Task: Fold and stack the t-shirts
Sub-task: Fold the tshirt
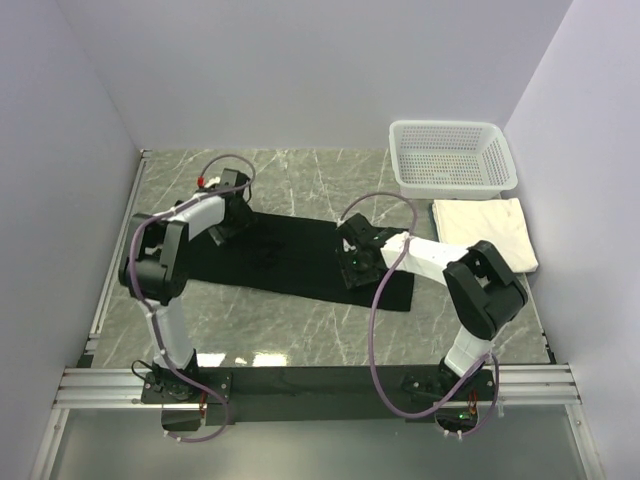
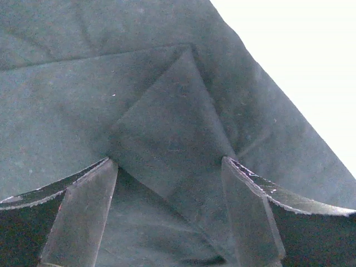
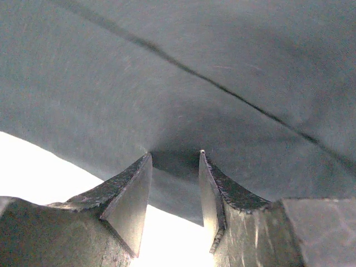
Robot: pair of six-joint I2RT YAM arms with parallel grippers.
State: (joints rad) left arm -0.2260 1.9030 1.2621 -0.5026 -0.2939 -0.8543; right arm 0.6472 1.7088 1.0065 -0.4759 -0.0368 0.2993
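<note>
Left claw [image 2: 168,161]: my two fingers stood wide apart, so it was open and held nothing. Directly beneath it lay the plain black short-sleeved cloth t-shirt [image 1: 290,255]. A flat triangular fold of that cloth pointed away from me between the two fingers.

Right claw [image 3: 175,153]: my fingers stood partly apart, with both tips against the black t-shirt near its edge. The cloth puckered into a dark crease at the gap between the tips. I could not tell whether the cloth was pinched or only touched.

Position of the work: the black t-shirt lay spread as a long strip across the middle of the grey marbled table [image 1: 300,170]. My left claw was over its left end and my right claw over its right part, both lowered to the cloth.

The plain cream-white cloth t-shirt [image 1: 485,232] lay folded into a flat rectangle at the right side of the table, apart from the black one. Just behind it stood the white plastic mesh basket [image 1: 455,183]; whether the two touched could not be determined.
</note>
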